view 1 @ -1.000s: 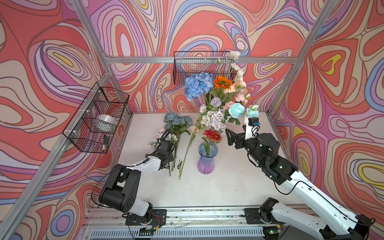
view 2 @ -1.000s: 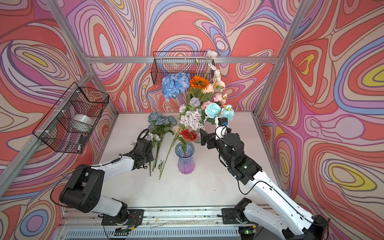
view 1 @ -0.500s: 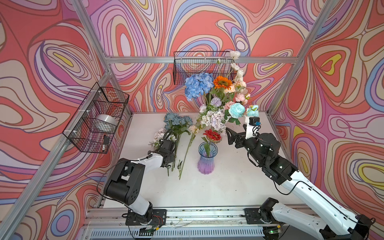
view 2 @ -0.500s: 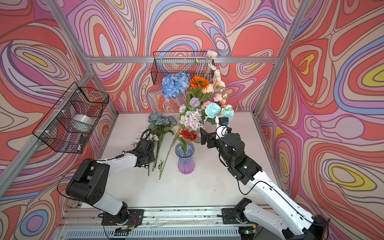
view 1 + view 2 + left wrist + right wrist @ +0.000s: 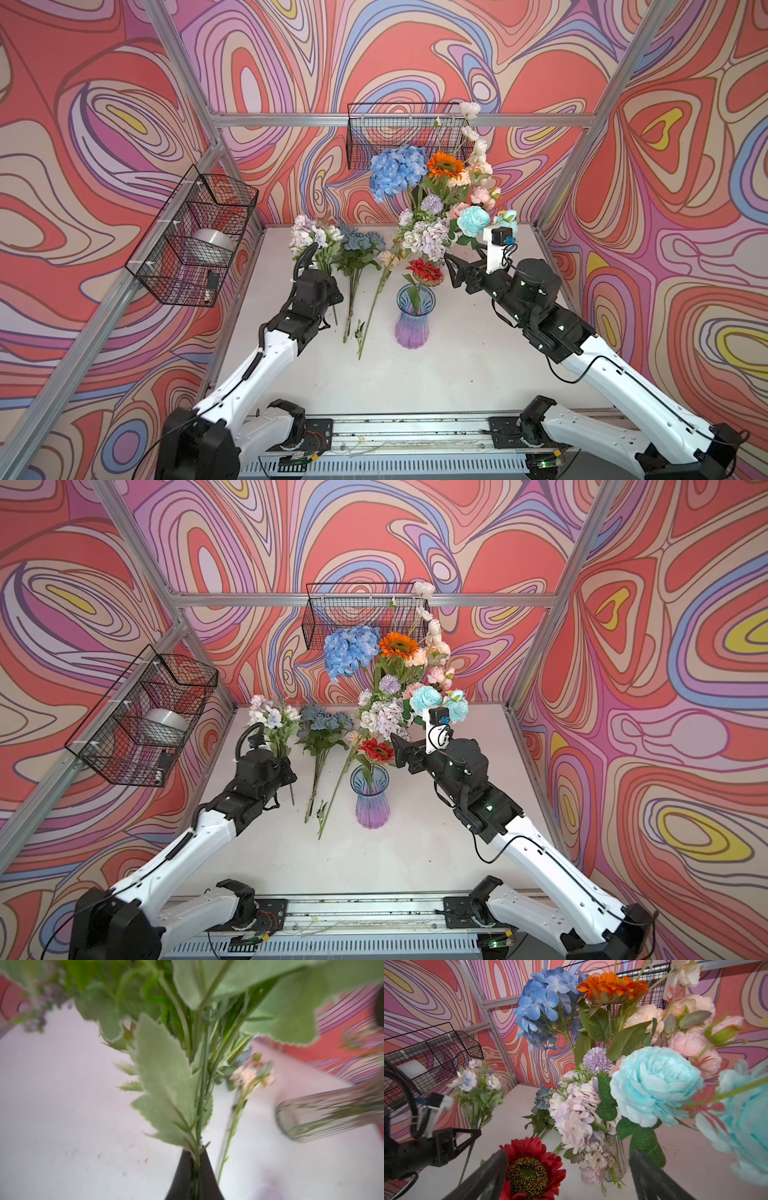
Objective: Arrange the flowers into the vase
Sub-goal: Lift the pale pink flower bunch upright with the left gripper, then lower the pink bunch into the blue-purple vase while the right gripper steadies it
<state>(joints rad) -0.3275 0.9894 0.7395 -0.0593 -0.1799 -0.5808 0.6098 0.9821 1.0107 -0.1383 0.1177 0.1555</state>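
The left end effector grips the pale lilac bouquet, ten o'clock from the vase. The right end effector gapes at one o'clock, beside the red sunflower.

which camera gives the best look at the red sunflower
The right wrist view: the red sunflower fills the foreground, sharp, its dark centre facing the camera. Both top views show it small, above the vase. The left wrist view misses it.
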